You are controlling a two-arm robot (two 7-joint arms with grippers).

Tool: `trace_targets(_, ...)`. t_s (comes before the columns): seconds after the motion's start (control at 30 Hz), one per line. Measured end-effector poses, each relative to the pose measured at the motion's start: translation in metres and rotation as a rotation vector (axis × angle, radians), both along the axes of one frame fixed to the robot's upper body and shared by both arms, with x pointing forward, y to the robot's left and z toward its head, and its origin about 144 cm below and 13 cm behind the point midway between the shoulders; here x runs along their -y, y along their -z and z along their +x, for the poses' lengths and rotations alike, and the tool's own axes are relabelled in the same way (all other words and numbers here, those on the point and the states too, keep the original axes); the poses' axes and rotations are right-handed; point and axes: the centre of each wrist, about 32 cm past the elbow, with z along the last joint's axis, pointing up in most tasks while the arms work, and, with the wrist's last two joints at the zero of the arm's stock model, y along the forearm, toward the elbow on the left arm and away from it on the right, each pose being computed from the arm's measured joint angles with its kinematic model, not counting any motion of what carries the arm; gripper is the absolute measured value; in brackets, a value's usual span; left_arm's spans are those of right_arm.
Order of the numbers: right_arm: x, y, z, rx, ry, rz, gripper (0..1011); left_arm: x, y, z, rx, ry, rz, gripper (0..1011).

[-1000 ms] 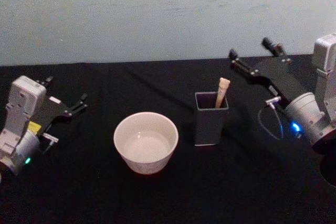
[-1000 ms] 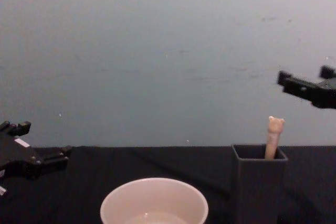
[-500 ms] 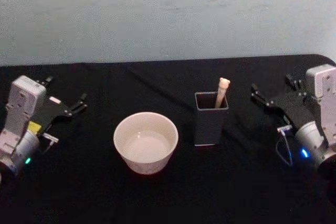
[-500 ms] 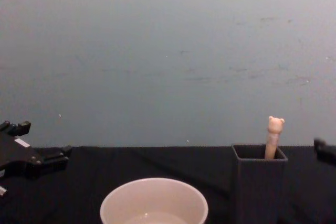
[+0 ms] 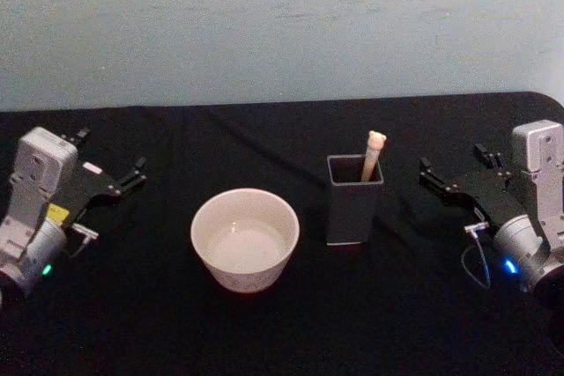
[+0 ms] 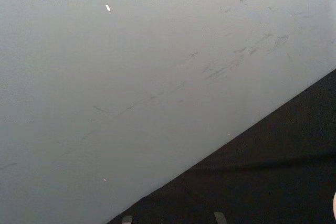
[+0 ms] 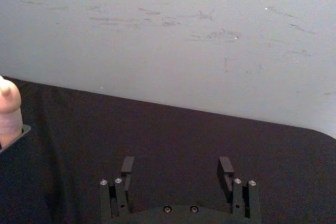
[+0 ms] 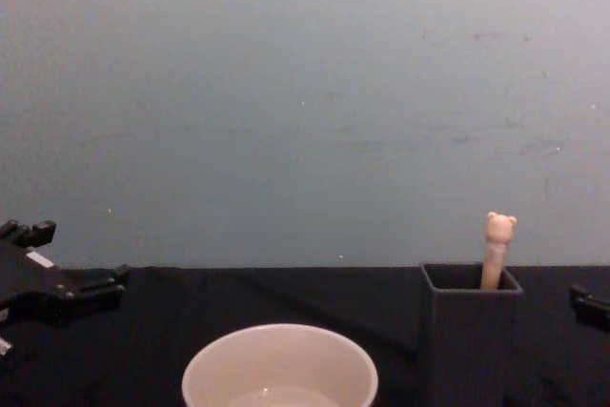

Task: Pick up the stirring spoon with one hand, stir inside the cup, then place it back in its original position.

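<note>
Gaping empty, right gripper [image 5: 458, 175]

Silver-grey arms, blk hands [image 5: 454, 180], blue/green LEDs

Open gap between cup [image 5: 245, 239] (left) and holder [image 5: 354, 199]

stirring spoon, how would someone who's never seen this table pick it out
On the black table, look right of the wide cream cup to the dark grey square holder. The stirring spoon stands inside it, leaning slightly, its top poking above the rim. It is the one slim beige stick, topped with a tiny bear head.
</note>
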Motion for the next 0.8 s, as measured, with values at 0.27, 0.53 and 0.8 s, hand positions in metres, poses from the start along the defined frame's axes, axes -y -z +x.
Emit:
trace_targets(0.27,-0.0005,-0.0005,-0.0002,0.004,0.002,-0.003,1000,0.0,0.0,0.0,0.0,0.0,0.0,1001)
trace_targets(0.53,-0.0007,-0.0007,-0.0005,0.006,0.002,-0.004,1002,0.0,0.0,0.0,0.0,0.0,0.0,1001)
trace_targets(0.8,-0.0008,-0.0008,-0.0005,0.008,0.002,-0.005,1000,0.0,0.0,0.0,0.0,0.0,0.0,1001)
